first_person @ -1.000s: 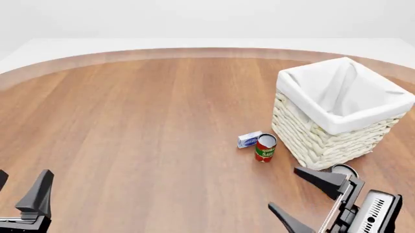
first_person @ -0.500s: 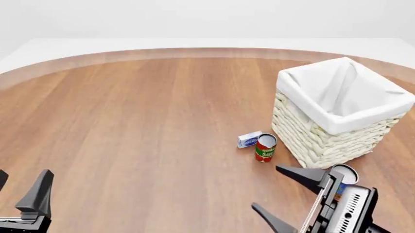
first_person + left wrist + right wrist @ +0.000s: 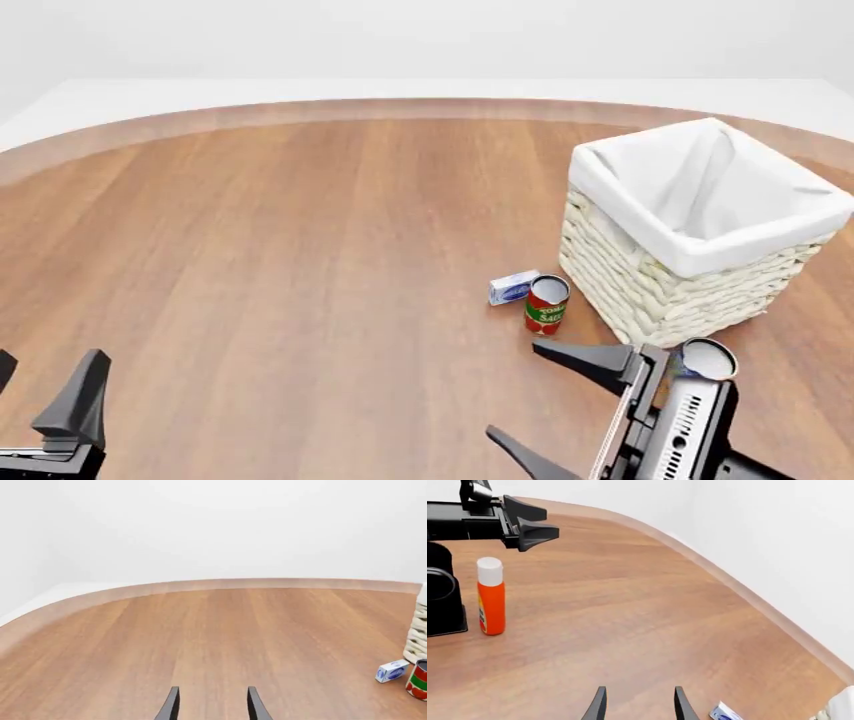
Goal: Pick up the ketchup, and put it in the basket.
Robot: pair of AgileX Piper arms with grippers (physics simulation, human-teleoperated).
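Observation:
The ketchup (image 3: 491,597), a red-orange bottle with a white cap, shows only in the right wrist view. It stands upright on the table beside the left arm's black base (image 3: 440,600); it is out of the front view. The cream wicker basket (image 3: 667,290) with white lining stands at the right. My right gripper (image 3: 518,392) is open and empty, low in front of the basket and turned leftward; its fingers also show in its own wrist view (image 3: 638,705). My left gripper (image 3: 43,388) is open and empty at the near left; it also shows in the right wrist view (image 3: 551,522).
A red-and-green tomato can (image 3: 546,304) and a small blue-white box (image 3: 513,288) sit just left of the basket. The top of another can (image 3: 706,358) shows behind my right gripper. Both small items and the basket's edge (image 3: 419,630) show in the left wrist view.
My right gripper has swung to the left across the near table, uncovering the can top in front of the basket. The left arm has not moved.

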